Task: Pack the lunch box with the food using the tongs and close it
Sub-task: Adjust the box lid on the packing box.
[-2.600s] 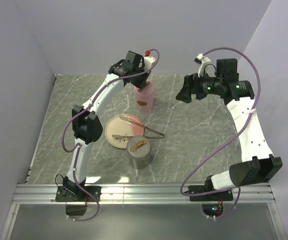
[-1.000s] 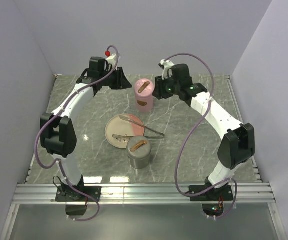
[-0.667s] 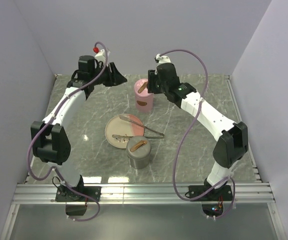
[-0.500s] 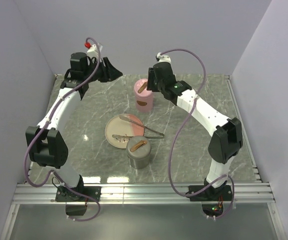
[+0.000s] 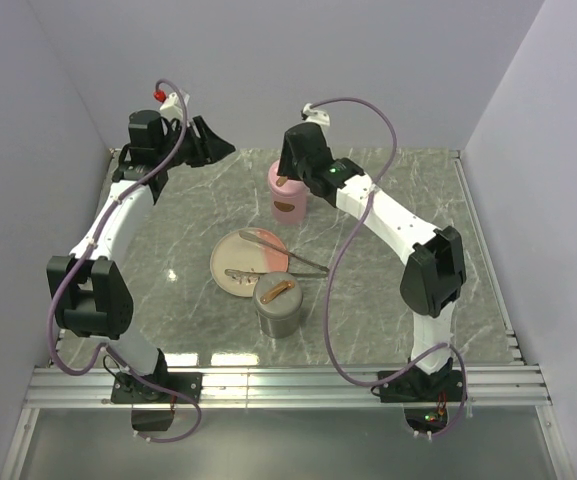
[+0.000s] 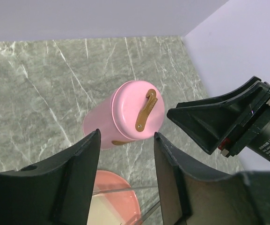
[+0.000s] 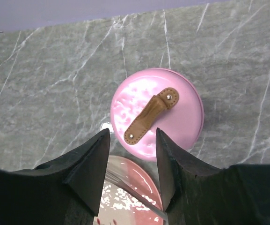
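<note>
Table (image 5: 388, 200): grey marble.
Left gripper (image 6: 125, 136): upper left of top view, fingers apart, empty.
Right gripper (image 7: 132, 133): fingers apart above pink box (image 7: 156, 112), empty.
Plate (image 5: 226, 255): centre.
Grey box (image 5: 278, 308): just below plate.
Tongs (image 5: 286, 255): lying across plate, arms slightly apart, holding nothing.

Grey-green marble tabletop (image 5: 183, 215) sitting inside a plain lilac booth.
Matte walls (image 5: 368, 60) closing it in at back, left and right; aluminium rail (image 5: 298, 385) running along the near edge; glare patches (image 5: 173, 273) showing on the marble.
</note>
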Controlling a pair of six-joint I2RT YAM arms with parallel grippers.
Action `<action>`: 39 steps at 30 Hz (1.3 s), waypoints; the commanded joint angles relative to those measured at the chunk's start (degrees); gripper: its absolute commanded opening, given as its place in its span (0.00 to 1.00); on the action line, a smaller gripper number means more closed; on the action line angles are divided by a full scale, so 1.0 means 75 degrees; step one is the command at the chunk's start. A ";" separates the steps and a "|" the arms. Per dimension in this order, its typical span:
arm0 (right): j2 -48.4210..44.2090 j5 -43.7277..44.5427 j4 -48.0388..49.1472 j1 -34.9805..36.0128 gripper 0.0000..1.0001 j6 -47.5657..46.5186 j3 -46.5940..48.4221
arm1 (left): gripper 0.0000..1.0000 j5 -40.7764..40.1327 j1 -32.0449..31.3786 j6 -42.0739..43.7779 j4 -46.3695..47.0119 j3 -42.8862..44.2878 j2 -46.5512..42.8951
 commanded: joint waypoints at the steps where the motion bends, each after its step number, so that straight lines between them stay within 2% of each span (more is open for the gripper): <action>1: 0.0184 0.0529 0.0045 0.0121 0.52 0.0147 0.0424 | 0.55 0.0225 0.0068 -0.0150 0.0460 -0.0080 -0.0392; 21: 0.1028 0.1104 -0.0178 0.0133 0.54 0.0358 0.0869 | 0.60 0.0471 0.0373 -0.0361 0.0999 -0.0560 -0.0685; 25: 0.1087 0.1279 -0.0120 0.0144 0.51 0.0335 0.0904 | 0.60 0.0494 0.0431 -0.0384 0.1058 -0.0642 -0.0767; 33: 0.1099 0.1584 -0.0143 0.0144 0.37 0.0265 0.0834 | 0.60 0.0530 0.0478 -0.0361 0.1140 -0.0712 -0.0791; 36: 0.1111 0.1503 -0.0120 0.0109 0.24 0.0125 0.0822 | 0.60 0.0565 0.0478 -0.0361 0.1175 -0.0724 -0.0791; 39: 0.1052 0.1421 -0.0120 0.0086 0.18 0.0019 0.0811 | 0.60 0.0576 0.0478 -0.0349 0.1152 -0.0759 -0.0779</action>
